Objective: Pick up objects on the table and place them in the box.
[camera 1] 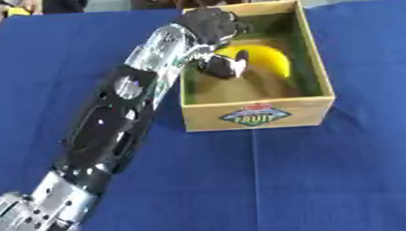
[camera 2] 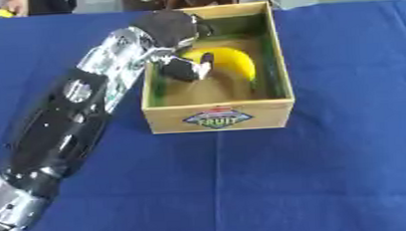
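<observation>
The blue table (camera 1: 332,180) is bare around the box (camera 1: 259,115); my left hand (camera 1: 211,30) reaches down inside it, fingers (camera 1: 223,66) curled beside the yellow banana (camera 1: 269,59), though I cannot tell if they grip it; the banana lies in the box, so I judge it nearly placed.

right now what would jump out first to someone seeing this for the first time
The long black and silver left arm sweeps up from the lower left across the blue table, its left hand dipped into the wooden box at upper centre. Inside the box a yellow banana lies right beside the fingers, though whether they touch it is unclear. The box front carries a colourful fruit label.
</observation>
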Controlling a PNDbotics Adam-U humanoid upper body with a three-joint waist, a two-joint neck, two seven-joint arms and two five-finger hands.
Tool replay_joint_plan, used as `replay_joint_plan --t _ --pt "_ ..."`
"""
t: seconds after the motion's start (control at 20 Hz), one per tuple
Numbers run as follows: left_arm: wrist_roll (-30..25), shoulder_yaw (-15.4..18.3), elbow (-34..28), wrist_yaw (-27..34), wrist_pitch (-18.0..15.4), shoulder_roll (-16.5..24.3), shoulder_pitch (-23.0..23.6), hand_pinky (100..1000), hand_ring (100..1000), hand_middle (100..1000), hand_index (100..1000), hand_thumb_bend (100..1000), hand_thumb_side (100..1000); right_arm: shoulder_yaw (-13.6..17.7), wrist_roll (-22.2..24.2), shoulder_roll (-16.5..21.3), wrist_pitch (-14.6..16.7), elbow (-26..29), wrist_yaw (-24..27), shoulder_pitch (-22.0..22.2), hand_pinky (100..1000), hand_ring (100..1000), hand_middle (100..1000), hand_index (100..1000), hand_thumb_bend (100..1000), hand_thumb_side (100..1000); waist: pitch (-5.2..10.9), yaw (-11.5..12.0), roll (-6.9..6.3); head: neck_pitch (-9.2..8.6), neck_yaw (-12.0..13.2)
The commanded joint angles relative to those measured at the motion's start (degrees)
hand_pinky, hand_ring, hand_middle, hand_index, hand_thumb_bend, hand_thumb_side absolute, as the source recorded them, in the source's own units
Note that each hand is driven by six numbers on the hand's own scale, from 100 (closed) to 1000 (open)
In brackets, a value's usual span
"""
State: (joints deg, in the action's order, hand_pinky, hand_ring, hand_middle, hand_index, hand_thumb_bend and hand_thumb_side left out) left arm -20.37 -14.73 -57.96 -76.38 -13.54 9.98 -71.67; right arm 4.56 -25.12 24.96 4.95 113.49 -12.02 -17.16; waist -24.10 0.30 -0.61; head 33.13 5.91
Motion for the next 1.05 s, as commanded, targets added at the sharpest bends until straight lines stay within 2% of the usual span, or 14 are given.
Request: replay_joint_plan --t 0.05,0.3,0.6,0.75,0.95,1.05 --pt "2.05 0.76 -3.58 1.45 0.94 1.05 -1.08 584 760 772 985 323 848 0.32 0.12 0.80 -0.10 1.11 0.24 -0.21 809 746 758 934 100 1000 1.35 -0.01 0.18 -0.52 -0.21" --pt "3.43 1.50 -9.47 4.13 2.45 2.53 -0.66 562 735 727 938 304 820 0.45 0.02 0.91 -0.15 1.11 0.21 -0.01 809 747 758 934 100 1000 1.56 0.30 0.21 -0.15 -0.43" --pt "4.90 3.69 -20.48 12.88 7.06 5.93 1.07 530 691 672 888 283 781 0.77 -0.35 1.01 -0.18 1.11 -0.01 0.28 810 747 758 934 100 1000 1.85 0.88 0.20 0.32 -0.86" --pt "4.46 3.97 -24.04 16.19 8.94 7.33 1.93 514 670 652 873 262 764 0.86 -0.53 1.05 -0.16 1.11 -0.09 0.33 812 748 759 934 100 1000 1.94 1.05 0.21 0.45 -1.00" --pt "8.82 6.31 -33.63 23.17 12.94 10.95 6.09 488 638 626 859 268 758 1.28 -1.15 1.22 -0.08 1.11 -0.18 0.26 813 749 760 933 100 1000 2.22 1.67 0.58 1.12 -1.24" --pt "11.63 7.49 -38.28 27.58 15.39 12.23 8.29 479 626 617 851 262 789 1.43 -1.40 1.34 -0.01 1.11 -0.23 0.19 812 750 761 933 100 1000 2.33 1.92 0.85 1.50 -1.07"
